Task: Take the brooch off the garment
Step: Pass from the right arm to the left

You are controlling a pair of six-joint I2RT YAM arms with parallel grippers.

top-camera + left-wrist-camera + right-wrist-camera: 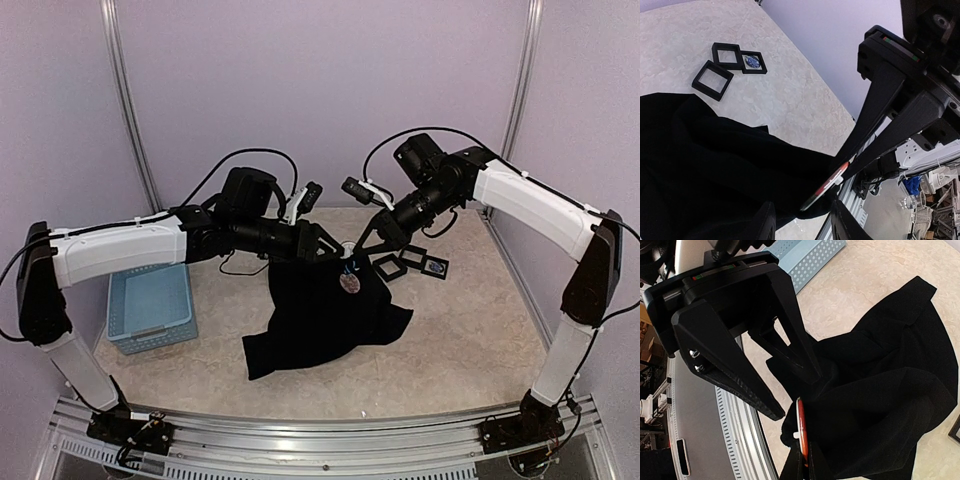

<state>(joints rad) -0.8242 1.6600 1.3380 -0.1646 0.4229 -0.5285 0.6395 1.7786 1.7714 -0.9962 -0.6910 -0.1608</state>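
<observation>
Pinches brooch [801, 432] edge-on in clenched right gripper [802, 460] above table's [470, 340] middle, with garment [320, 310] hanging beneath; straddles brooch's free end with left gripper [797, 397] parted, not yet clamped.

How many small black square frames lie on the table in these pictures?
3 frames, close together on the table beyond the garment: one nearest it, one just behind that, and a third holding something blue. The garment could hide more.

No text, label, brand, number or sign is legible on anything here.
</observation>
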